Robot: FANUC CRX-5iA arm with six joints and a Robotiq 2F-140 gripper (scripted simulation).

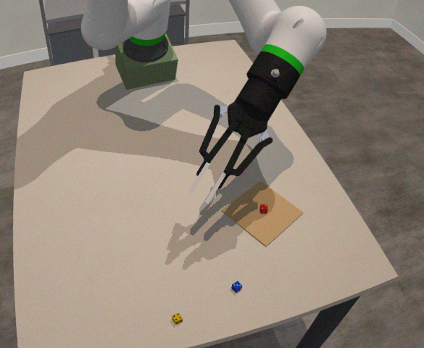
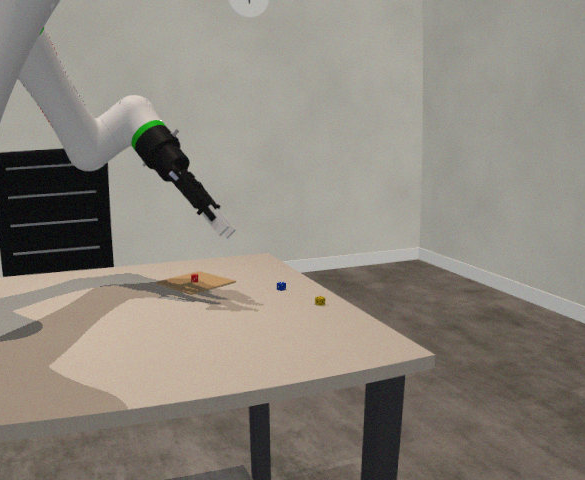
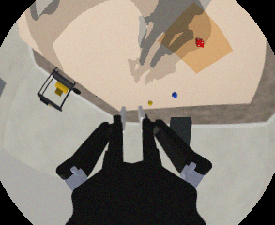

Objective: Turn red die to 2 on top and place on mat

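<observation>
Red die (image 1: 263, 208): sits on the tan mat (image 1: 275, 225), well inside its edges, at about the middle. It looks flat. White pips show, but the top number is too small to read.

Mat: a thin square lying flat on the tabletop (image 1: 92, 232), turned corner-on to the table's edges, on the side of the table toward the wall cabinet as the exterior view shows it. Part of it lies in the arm's shadow.

Fingers (image 1: 196, 184): raised in the air well above the tabletop, tilted down and outward. The two pale tips stand close together with a narrow gap; nothing is between them, so they are drawn in on nothing.

Gripper (image 2: 225, 227): from the side, it hangs clear of every die, up and off the mat rather than over the red die.

Blue die (image 1: 236, 286): on the bare tabletop, well apart from the mat, nearer the front edge.

Yellow die (image 1: 177, 318): on the bare tabletop too, close to the front edge, near the blue die but not touching it.

Arm (image 2: 83, 131): white with green rings, reaching out from a green base block (image 1: 129, 76) at the back of the table.

Behind: a dark cabinet (image 2: 52, 211) against the wall.
</observation>
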